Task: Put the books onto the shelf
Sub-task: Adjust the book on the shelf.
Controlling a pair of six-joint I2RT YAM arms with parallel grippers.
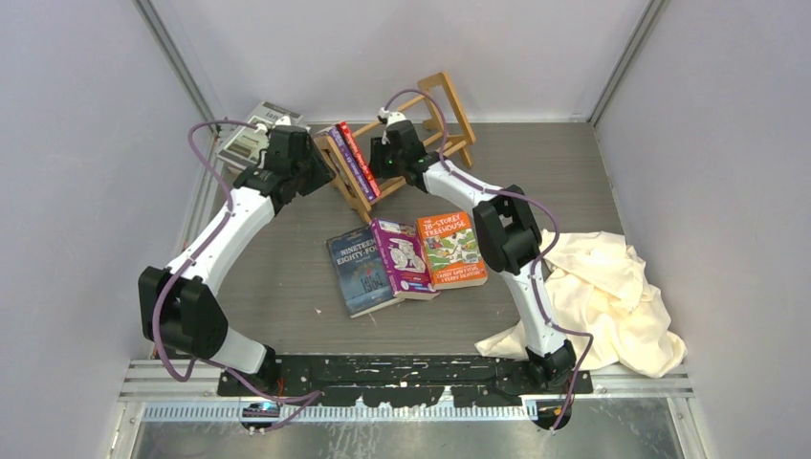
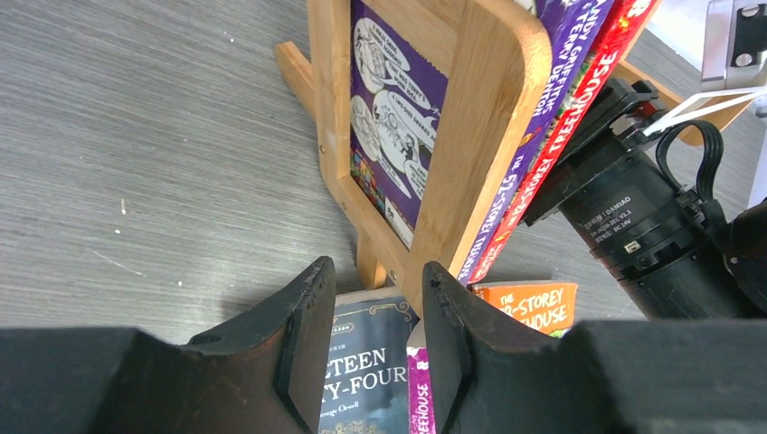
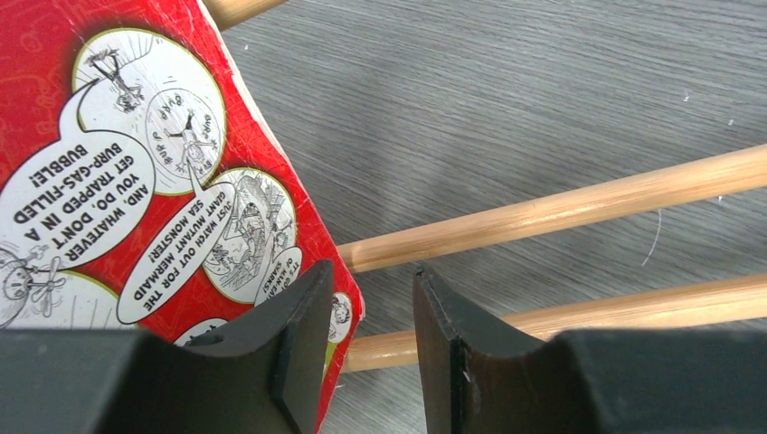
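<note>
Shelf [image 1: 448, 103] stands angled at the far middle of the desk [image 1: 287, 239], with a purple book [image 2: 398, 117] and a red book [image 3: 136, 181] leaning at its left end. Three paperbacks lie flat at desk centre: dark blue book [image 1: 359, 273], pink-purple book [image 1: 402, 256] overlapping its edge, and orange book [image 1: 451, 249]. A grey and white stack [image 1: 251, 136] sits at the far left corner.

Left gripper [image 2: 378, 287]: jaws apart, nothing between them, tips just left of the shelf's left end frame.

Right gripper [image 3: 371, 280]: jaws apart and empty, over the shelf rails, red book just beside one finger.

Handling: the paperbacks are probably light, with flexible and likely slick covers. A flat book offers no purchase on its face. Grip across the thickness at a free edge, near the spine where the block is stiffest. The overlapping book looks best taken first.
</note>
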